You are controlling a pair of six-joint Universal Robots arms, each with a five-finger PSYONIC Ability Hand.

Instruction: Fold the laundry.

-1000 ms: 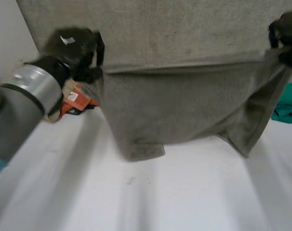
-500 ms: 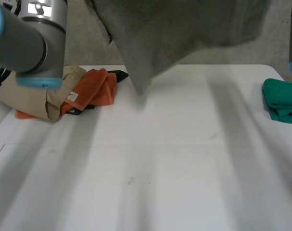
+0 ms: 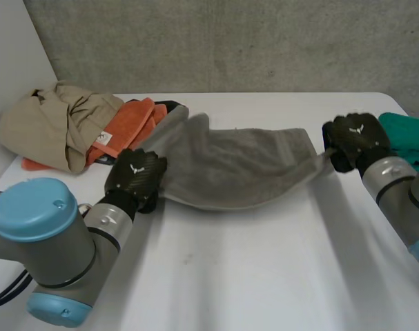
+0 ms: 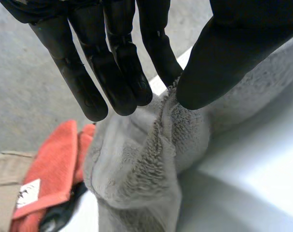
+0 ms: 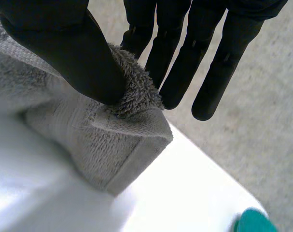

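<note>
Head view, left to right. A crumpled beige garment [image 3: 54, 124] and a folded orange terry cloth [image 3: 130, 127] lie heaped at the far left of the white surface [image 3: 264, 276].

The left hand [image 3: 135, 178] is closed on the left end of the grey terry towel [image 3: 237, 165]. In the left wrist view the thumb and one finger pinch a bunched edge of the towel [image 4: 141, 164], and the other fingers [image 4: 83, 82] hang straight. The right hand [image 3: 354, 141] grips the towel's right corner. In the right wrist view its thumb [image 5: 59, 53] presses the hemmed corner [image 5: 103, 140] against the fingers. A folded teal cloth [image 3: 409, 134] sits just beyond it.

Change: half a second earlier the towel hung high before the camera, clear of the surface. It now rests on the surface, stretched between the two hands. The lay-down step therefore appears nearly complete, and no fold has yet been made.

Edges: the near edge sags in a shallow curve between the hands. The far left portion is rumpled and lies just beside the orange cloth, and the views do not settle whether the two touch.

Open room: the whole near half of the surface is bare, which favours drawing the towel toward the robot. Sideways room is short, since the heap and the teal cloth flank the hands.
</note>
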